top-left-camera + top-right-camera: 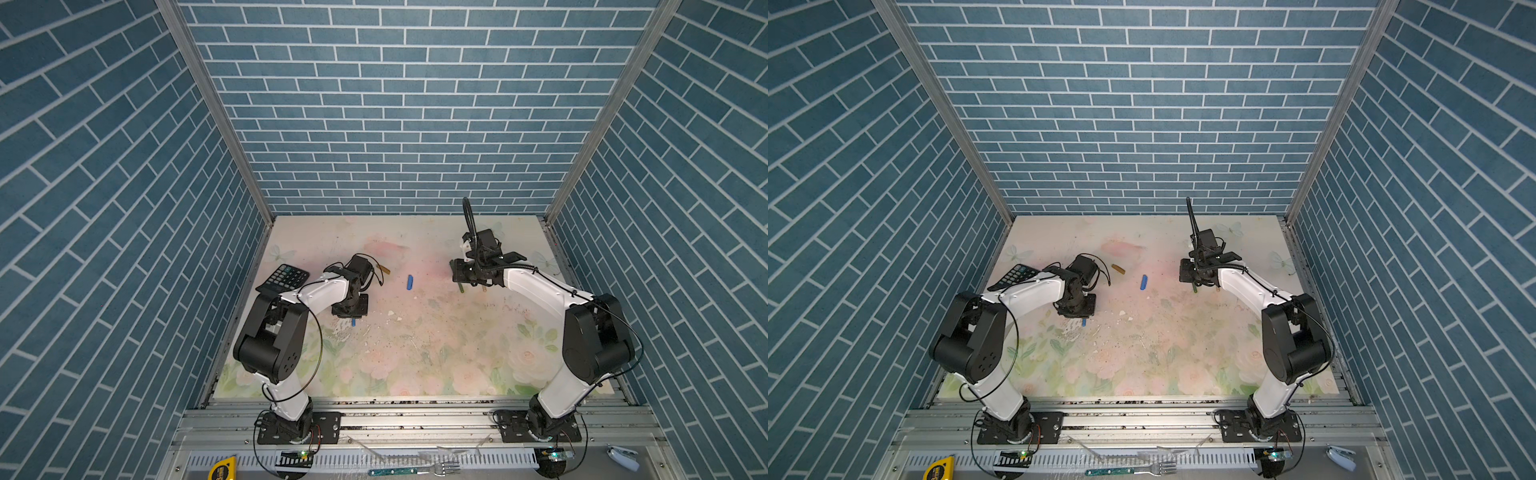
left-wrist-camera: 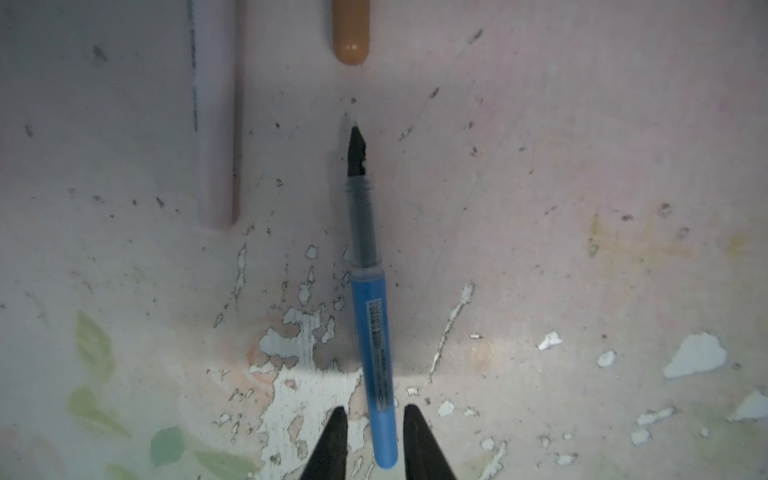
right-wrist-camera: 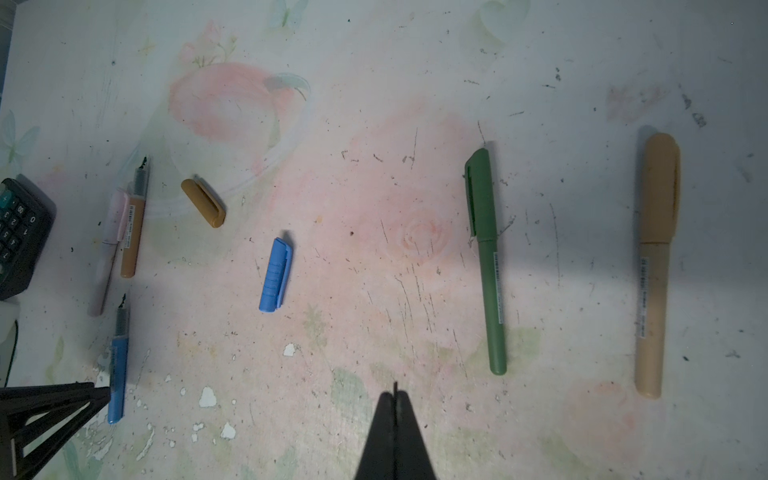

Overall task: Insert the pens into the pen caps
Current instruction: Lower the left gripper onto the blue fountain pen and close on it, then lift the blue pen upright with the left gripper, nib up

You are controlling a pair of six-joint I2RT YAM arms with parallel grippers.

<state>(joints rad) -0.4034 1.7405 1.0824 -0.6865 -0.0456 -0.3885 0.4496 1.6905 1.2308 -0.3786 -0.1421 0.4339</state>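
Blue brick walls, worn floral tabletop

blue pen and gold pen lie uncapped; blue cap and gold cap lie loose.

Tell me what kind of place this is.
Probably a robot test booth, not a real room: printed brick wall panels in a metal frame, a left arm and right arm bolted to a metal rail, and a scuffed floral table holding pens.
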